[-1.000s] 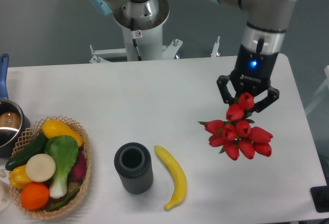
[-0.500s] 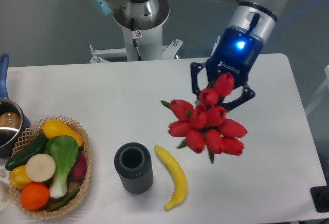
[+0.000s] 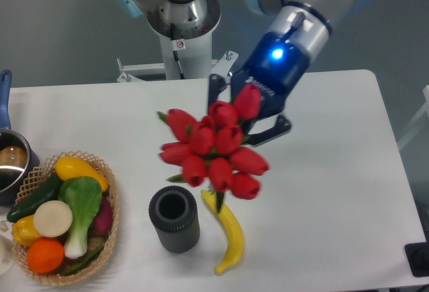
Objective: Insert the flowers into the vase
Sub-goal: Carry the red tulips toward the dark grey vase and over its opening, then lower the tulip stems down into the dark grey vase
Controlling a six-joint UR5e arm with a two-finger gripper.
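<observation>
A yellow banana lies on the white tabletop, just beside the vase on its right. The vase stands upright, mouth open and empty, towards the front edge. To its left sits a wicker basket heaped with vegetables and fruit, and beyond that, at the left border, a metal pot with a blue handle.

Above and a little right of the vase, the flowers hang in the air, carried clear of the tabletop. The buds face the camera and hide most of the stems, so where the stem ends point cannot be told. Behind the bunch, the hand is clamped on the flowers near the upper buds, its dark fingers showing on either side.

The risks, as I judge them: the bunch spreads wider than the vase mouth, so a descent that is off-centre or tilted could land stems on the rim and tip the light vase over, or push it into the banana. Leaves could also catch outside the mouth. The grip sits among the heads, so the bundle may pivot or slip when the stems meet resistance.
</observation>
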